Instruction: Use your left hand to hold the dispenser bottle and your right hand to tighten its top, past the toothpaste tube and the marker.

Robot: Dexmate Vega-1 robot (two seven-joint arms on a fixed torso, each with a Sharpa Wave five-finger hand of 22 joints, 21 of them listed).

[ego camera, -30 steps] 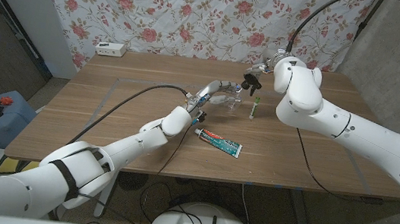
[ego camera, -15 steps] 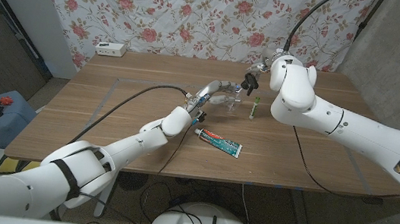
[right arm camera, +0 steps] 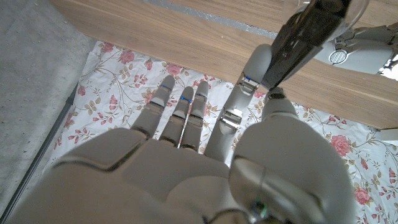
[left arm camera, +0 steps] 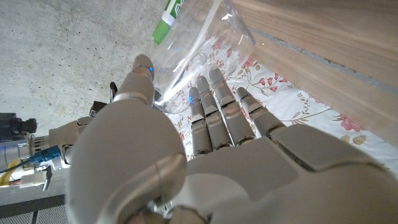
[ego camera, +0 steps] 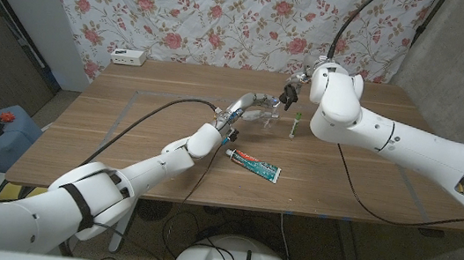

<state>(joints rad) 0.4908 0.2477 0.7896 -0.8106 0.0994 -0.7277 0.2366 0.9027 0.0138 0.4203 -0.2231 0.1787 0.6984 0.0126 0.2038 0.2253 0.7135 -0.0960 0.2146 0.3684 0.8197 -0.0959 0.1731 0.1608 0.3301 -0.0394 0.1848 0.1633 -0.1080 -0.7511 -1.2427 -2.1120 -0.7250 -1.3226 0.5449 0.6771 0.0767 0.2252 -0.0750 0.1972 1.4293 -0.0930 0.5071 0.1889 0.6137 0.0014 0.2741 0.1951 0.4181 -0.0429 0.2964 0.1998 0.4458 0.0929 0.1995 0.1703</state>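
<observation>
- The head view looks down from above the near edge of the wooden table [ego camera: 126, 126], facing the floral curtain [ego camera: 228, 14] behind the table's far edge; the arms enter from the bottom left corner and the right edge.
- The left wrist view sits close behind the left hand [left arm camera: 205, 143], looking along its palm side at the clear dispenser bottle [left arm camera: 199, 43], inverted: table above curtain.
- The right wrist view sits close behind the right hand [right arm camera: 186, 155], likewise inverted, facing the bottle's black top [right arm camera: 305, 37].
- All three views share the bottle, table and curtain.
</observation>
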